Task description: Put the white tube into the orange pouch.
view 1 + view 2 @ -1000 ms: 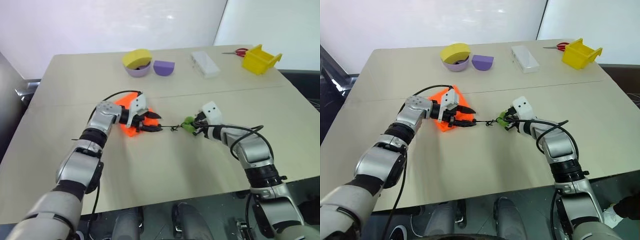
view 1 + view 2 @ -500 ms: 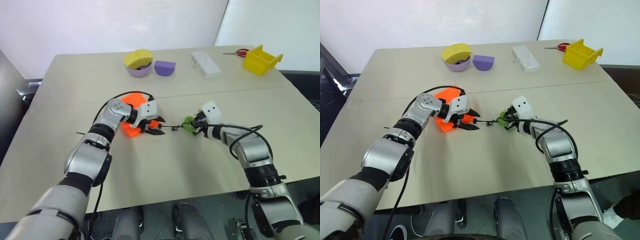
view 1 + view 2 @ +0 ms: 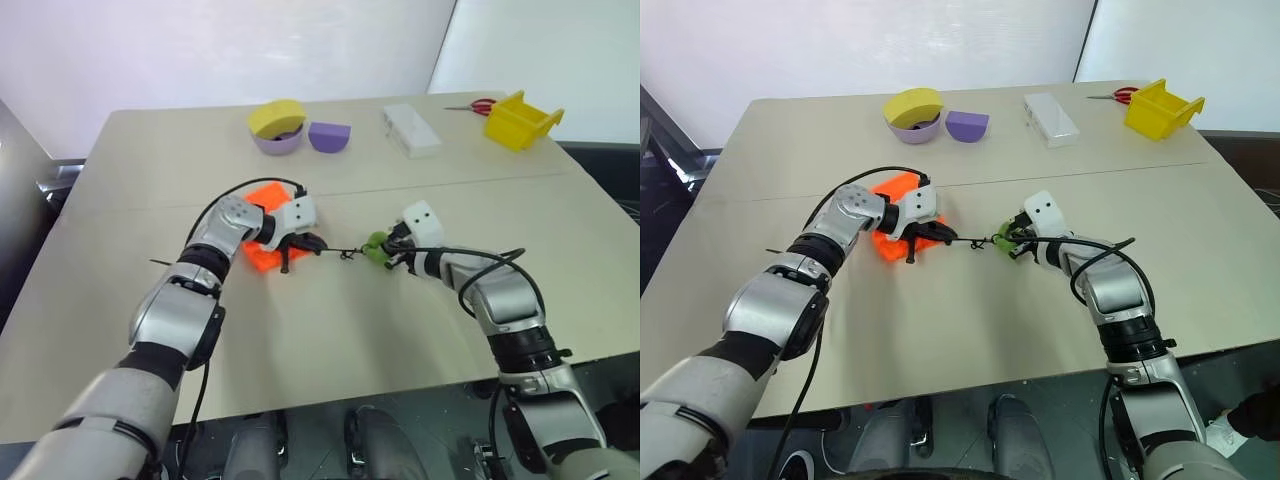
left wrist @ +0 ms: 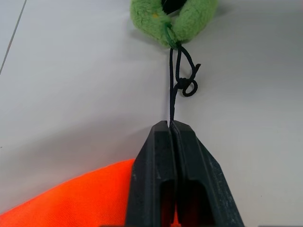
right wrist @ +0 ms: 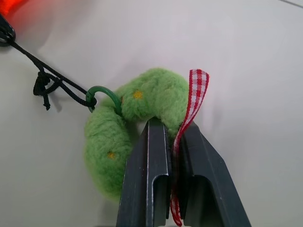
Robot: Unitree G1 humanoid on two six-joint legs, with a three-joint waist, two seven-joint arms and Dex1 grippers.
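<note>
The left claw (image 4: 170, 126) is clenching the black cord (image 4: 173, 97) right at the mouth of the orange pouch (image 3: 268, 245), while the right claw (image 5: 171, 137) is pinching the green fuzzy charm (image 5: 128, 127) at the cord's far end. The cord is running taut between them across the tabletop (image 3: 330, 330), with open room all around. The white tube cannot be made out; it may be lying inside the pouch already.

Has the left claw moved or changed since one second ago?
Yes. The left claw closed on the black cord at the orange pouch and shifted slightly toward the green plush charm.
</note>
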